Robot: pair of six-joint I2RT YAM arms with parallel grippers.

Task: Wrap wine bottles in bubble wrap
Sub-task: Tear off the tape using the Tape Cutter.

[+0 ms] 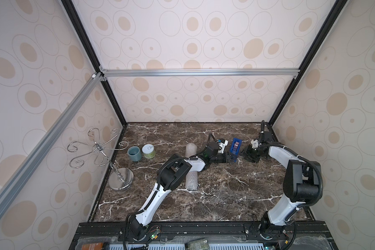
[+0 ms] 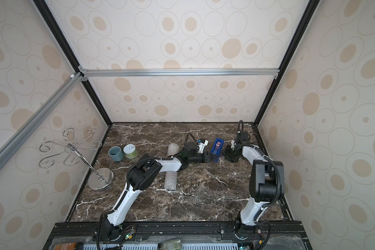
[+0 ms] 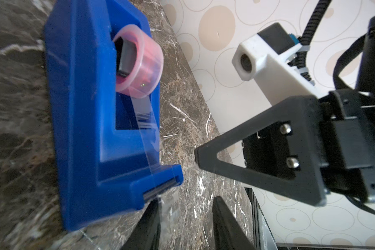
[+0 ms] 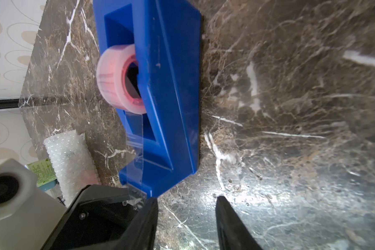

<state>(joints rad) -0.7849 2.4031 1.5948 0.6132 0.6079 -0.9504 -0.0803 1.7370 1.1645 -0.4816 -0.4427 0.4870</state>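
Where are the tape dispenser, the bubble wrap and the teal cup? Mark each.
blue tape dispenser (image 4: 171, 97), right wrist view, flat side wall.
bubble wrap (image 1: 192, 181), a top view, near end of the roll.
teal cup (image 1: 134, 158), a top view, outer wall.

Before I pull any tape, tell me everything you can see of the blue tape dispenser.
The tape dispenser is blue moulded plastic, standing upright on the marble table. Its open well holds a clear tape roll on a pink core; a strip runs to the toothed cutter. The open left gripper sits at the cutter end, the open right gripper close on the opposite side; contact is unclear.
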